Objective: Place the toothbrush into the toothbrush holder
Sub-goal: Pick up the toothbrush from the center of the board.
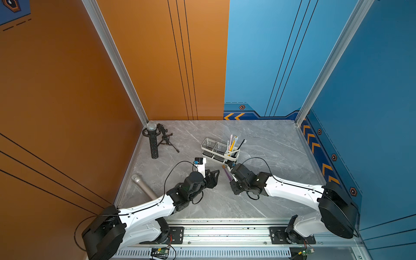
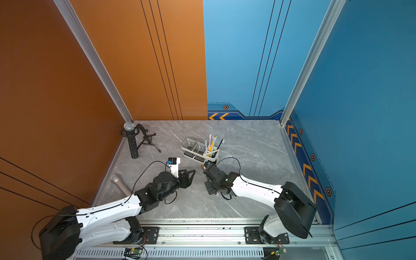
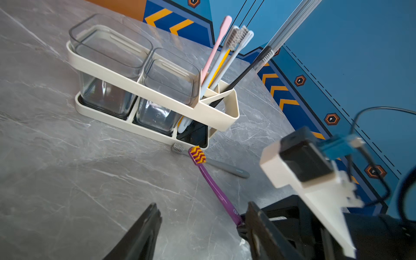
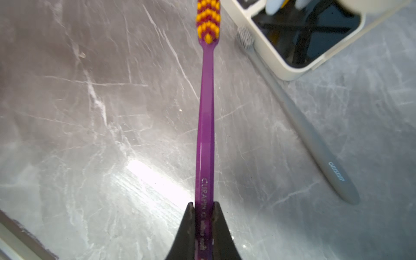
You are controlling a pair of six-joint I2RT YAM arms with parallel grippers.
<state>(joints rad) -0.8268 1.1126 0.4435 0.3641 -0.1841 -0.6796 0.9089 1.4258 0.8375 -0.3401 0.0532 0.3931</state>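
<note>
Right jaws pinching purple toothbrush (image 4: 206, 112), left jaws parted

White toothbrush holder (image 2: 212, 159): 2 clear cups (image 2: 194, 146), toothbrushes (image 2: 211, 144) in its end compartment.

Hidden or cropped
Buried in clamped right gripper (image 4: 203, 206): toothbrush (image 4: 206, 117) tail. Cropped by frame edge: toothbrush holder (image 4: 297, 73). Half covered by left arm (image 1: 146, 211): silver microphone (image 1: 144, 185).

Both arms (image 1: 146, 210) have white shells, black joints, looping black cables (image 1: 168, 176); left claw (image 3: 202, 204) and right claw (image 4: 203, 203) are black.
</note>
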